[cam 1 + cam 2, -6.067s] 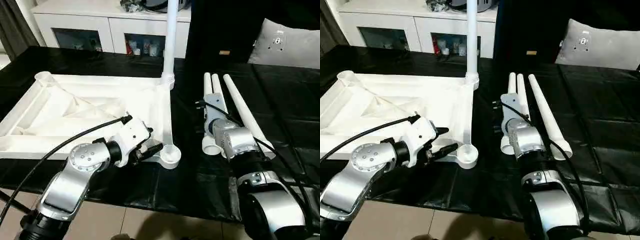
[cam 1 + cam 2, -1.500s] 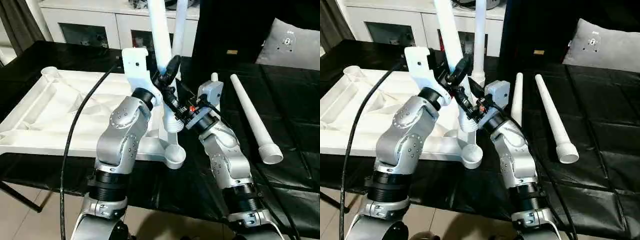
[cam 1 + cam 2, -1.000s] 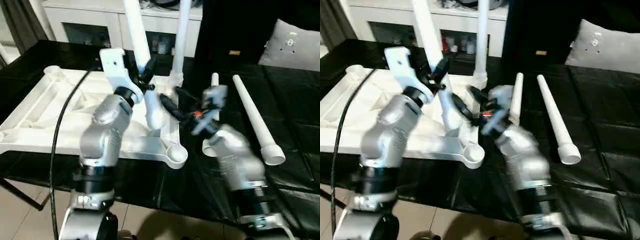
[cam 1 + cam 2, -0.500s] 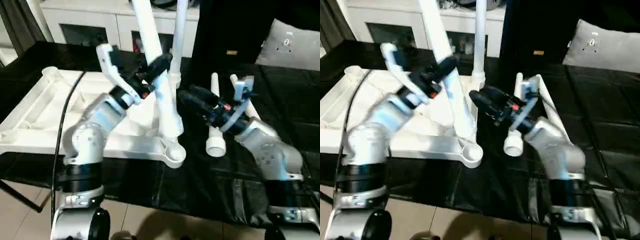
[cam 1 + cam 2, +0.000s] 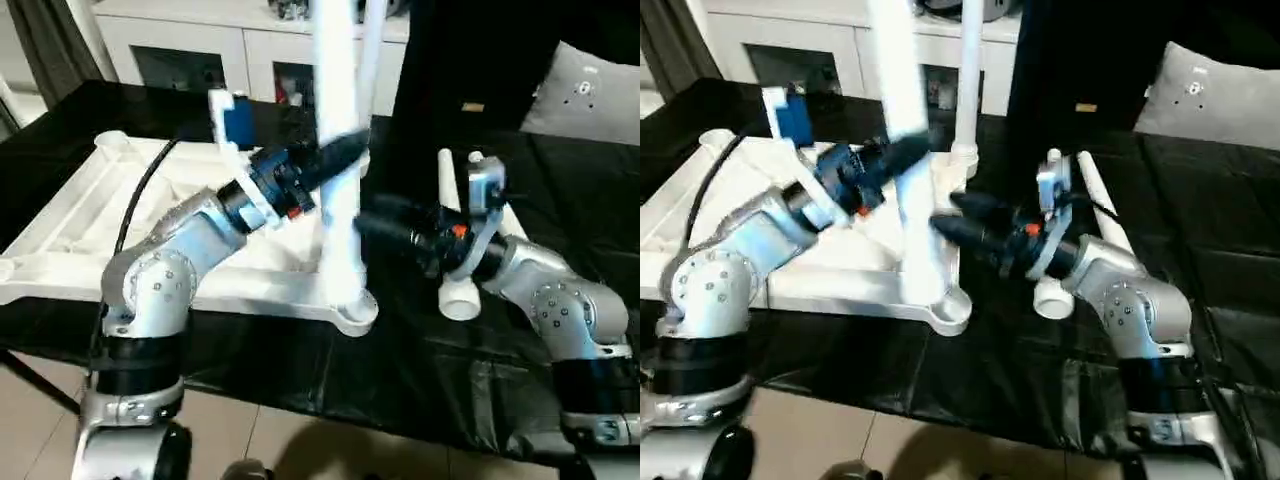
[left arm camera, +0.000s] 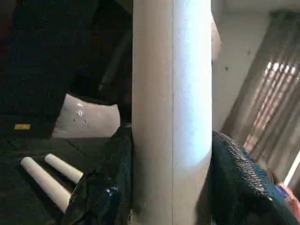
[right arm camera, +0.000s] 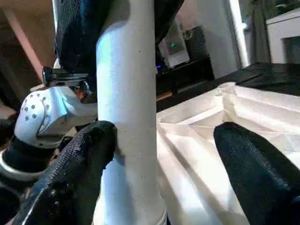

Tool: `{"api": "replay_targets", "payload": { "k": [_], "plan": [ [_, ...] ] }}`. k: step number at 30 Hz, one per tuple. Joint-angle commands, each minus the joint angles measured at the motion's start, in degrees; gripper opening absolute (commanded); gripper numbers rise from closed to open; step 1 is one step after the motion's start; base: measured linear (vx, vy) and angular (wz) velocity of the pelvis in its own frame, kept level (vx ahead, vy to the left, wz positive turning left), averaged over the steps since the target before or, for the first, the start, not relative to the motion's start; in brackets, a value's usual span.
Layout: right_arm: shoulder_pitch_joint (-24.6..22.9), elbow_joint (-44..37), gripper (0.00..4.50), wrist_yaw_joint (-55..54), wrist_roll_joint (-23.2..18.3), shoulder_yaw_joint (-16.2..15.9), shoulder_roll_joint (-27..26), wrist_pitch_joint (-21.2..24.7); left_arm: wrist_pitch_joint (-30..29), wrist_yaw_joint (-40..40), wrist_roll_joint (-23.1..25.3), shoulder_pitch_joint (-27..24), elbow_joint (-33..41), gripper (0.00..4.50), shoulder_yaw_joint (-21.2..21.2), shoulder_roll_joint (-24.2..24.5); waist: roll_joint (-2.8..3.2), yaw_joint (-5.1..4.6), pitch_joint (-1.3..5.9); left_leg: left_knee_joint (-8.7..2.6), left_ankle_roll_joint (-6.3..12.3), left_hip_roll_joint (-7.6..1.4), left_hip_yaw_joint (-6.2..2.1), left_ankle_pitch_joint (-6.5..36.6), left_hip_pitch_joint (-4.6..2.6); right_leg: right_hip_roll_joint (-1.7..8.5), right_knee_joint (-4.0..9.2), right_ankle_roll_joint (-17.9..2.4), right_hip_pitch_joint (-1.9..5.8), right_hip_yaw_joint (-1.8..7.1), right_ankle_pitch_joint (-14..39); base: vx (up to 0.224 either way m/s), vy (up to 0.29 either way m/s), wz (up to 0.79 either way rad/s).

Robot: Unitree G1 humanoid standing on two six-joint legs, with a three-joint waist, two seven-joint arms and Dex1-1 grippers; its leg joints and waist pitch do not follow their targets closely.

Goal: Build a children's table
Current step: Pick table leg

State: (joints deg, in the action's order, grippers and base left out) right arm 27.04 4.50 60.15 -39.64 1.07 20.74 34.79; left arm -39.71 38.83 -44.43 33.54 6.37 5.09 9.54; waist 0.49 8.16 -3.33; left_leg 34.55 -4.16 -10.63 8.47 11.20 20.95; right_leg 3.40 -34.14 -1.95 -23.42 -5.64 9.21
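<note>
The children's table top lies upside down on the black work surface, ribs up. One white leg stands in its far right corner socket. My left gripper is shut on a second leg, held nearly upright with its lower end at the near right corner socket. In the left wrist view that leg fills the gap between the fingers. My right gripper is open just right of the same leg lower down, not yet around it. Two more legs lie to the right.
A white cabinet with glass doors stands behind the work surface. A grey cushion lies at the back right. The black cover ends at a front edge just below the near socket, with tiled floor beneath.
The held leg has swung from a tilt to nearly upright, its lower end now at the near right socket. My right gripper has moved left towards the leg.
</note>
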Motion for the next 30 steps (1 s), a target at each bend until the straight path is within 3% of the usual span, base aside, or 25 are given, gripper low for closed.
{"api": "replay_targets", "payload": {
  "k": [1,4,9,14,22,26,28,30],
  "plan": [
    [1.12,-0.87,3.84,1.84,2.09,-2.59,1.28,-0.34,0.12,2.26,0.74,-0.07,2.27,1.84,-2.71,0.39,-0.78,0.09,4.32,-3.53,2.81,-2.04,0.08,3.94,0.03,4.62,4.24,-4.62,3.76,2.98,18.98,0.0,0.0,0.0],
    [2.02,-0.19,3.84,4.7,3.37,-5.1,2.61,-0.64,0.66,4.01,1.65,-0.23,3.08,1.84,-5.16,1.18,-0.83,0.12,4.31,-3.52,2.82,-2.06,0.12,3.88,0.05,4.65,4.16,-4.63,3.73,3.07,18.88,0.0,0.0,0.0],
    [2.64,-0.48,3.84,7.67,1.99,-5.58,3.02,0.22,1.73,4.81,2.86,-0.34,2.62,1.84,-6.44,1.7,-1.09,0.1,4.34,-3.42,3.18,-2.02,0.15,3.63,0.18,4.63,4.07,-5.2,3.81,3.06,18.27,0.0,0.0,0.0],
    [2.11,-1.11,3.84,10.02,1.57,-6.72,3.69,0.95,3.21,6.1,4.51,-0.75,2.88,1.84,-7.78,2.39,-0.98,0.12,4.37,-3.42,3.2,-2.05,0.09,3.56,0.13,4.58,4.05,-4.88,3.82,3.01,18.33,0.0,0.0,0.0],
    [1.6,-0.17,3.84,10.53,5.7,-10.09,3.54,-1.74,4.97,6.95,5.26,-0.71,3.04,1.84,-8.82,2.25,-0.89,0.15,4.4,-3.39,2.67,-2.04,0.1,3.56,0.17,4.6,4.03,-5.14,3.79,2.99,18.32,0.0,0.0,0.0],
    [1.87,0.49,3.84,9.67,6.66,-10.29,2.86,-2.94,5.11,7.13,5.28,-0.68,3.06,1.84,-8.91,2.2,-0.91,0.1,4.45,-3.39,2.71,-2.1,0.07,3.69,0.12,4.63,3.87,-5.62,3.82,3.03,17.52,0.0,0.0,0.0],
    [1.98,0.86,3.47,9.6,6.89,-10.63,2.67,-3.31,5.06,7.19,5.18,-0.76,3.27,1.84,-9.06,2.14,-0.83,0.09,4.46,-3.36,2.78,-2.13,0.08,3.64,0.13,4.63,3.85,-5.96,3.78,3.04,17.08,0.0,0.0,0.0],
    [1.92,0.96,3.47,9.79,7.08,-10.7,2.45,-3.42,5.1,7.21,5.06,-0.84,3.4,1.84,-9.17,2.18,-0.87,0.09,4.47,-3.37,2.87,-2.12,0.06,3.62,0.12,4.58,3.78,-6.1,3.84,3.03,16.73,0.0,0.0,0.0]
  ]
}}
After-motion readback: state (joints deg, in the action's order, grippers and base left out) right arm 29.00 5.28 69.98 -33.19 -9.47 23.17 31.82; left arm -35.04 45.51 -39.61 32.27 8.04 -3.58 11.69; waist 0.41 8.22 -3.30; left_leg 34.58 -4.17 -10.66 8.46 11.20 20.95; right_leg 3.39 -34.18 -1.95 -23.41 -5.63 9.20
